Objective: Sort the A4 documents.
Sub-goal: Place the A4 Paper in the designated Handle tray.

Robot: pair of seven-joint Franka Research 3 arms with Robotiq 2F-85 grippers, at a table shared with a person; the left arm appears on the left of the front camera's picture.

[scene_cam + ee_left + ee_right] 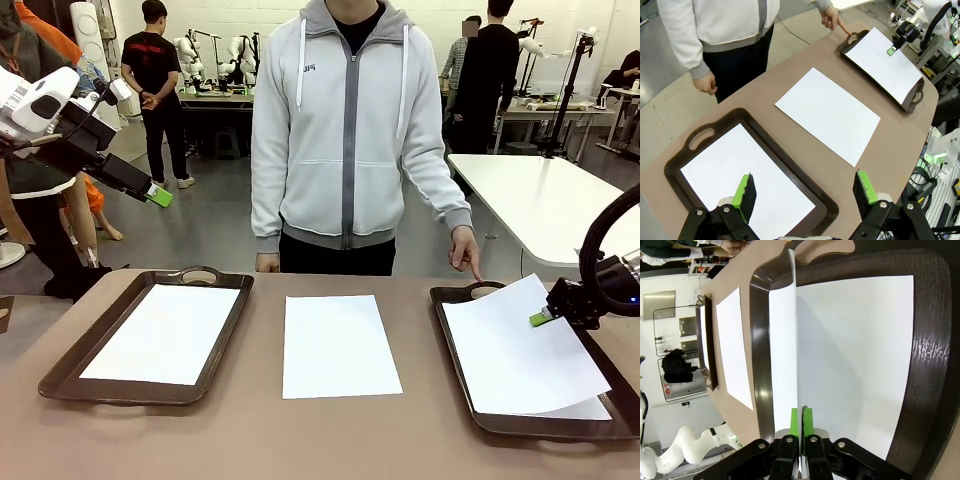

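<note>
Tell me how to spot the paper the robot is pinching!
Look at the brown table, then the dark tray at the robot's right. It's the top sheet, skewed and pinched by the right hand; the other sheets lie flat and straight.

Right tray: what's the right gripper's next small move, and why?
Probably open the right gripper and release. Its held sheet already lies tilted over the right tray, on top of a lower sheet, with the pinched edge raised.

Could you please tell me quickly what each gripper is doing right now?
Left gripper: open, holding nothing.
Right gripper: closed on the edge of an A4 sheet over the right tray.
</note>
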